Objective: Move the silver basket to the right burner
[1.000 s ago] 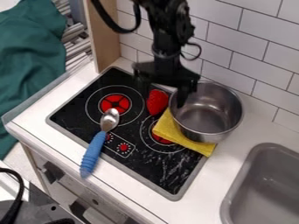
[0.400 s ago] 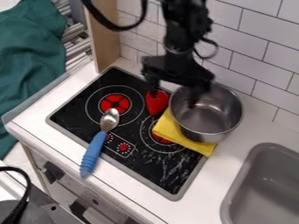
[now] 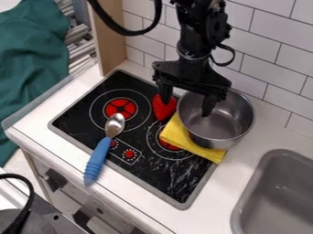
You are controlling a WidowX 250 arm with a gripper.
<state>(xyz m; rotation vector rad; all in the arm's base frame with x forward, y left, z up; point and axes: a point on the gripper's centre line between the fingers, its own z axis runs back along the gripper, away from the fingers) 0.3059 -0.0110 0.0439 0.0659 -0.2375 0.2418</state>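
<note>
Over the silver pot [image 3: 227, 120], by the strawberry [image 3: 163, 109]: hand [image 3: 186, 107] open. Pot partly covers the yellow cloth [image 3: 183, 140], beside the right burner [image 3: 167, 145]. Center its rim in the gap, lower straight, then close.

Blue-handled spoon [image 3: 98, 158] lying diagonally, red item [image 3: 163, 109] just beside yellow cloth [image 3: 191, 147], grey sink [image 3: 245, 201] at right, green fabric [image 3: 30, 64] at left, white tiled wall [image 3: 272, 52] behind.

White surface [image 3: 202, 219], black flat stove [image 3: 159, 173] set in it; on the stove, blue-handled metal spoon [image 3: 98, 157], red rounded toy [image 3: 163, 109], yellow cloth [image 3: 191, 145] partly under round silver pot [image 3: 221, 122].
</note>
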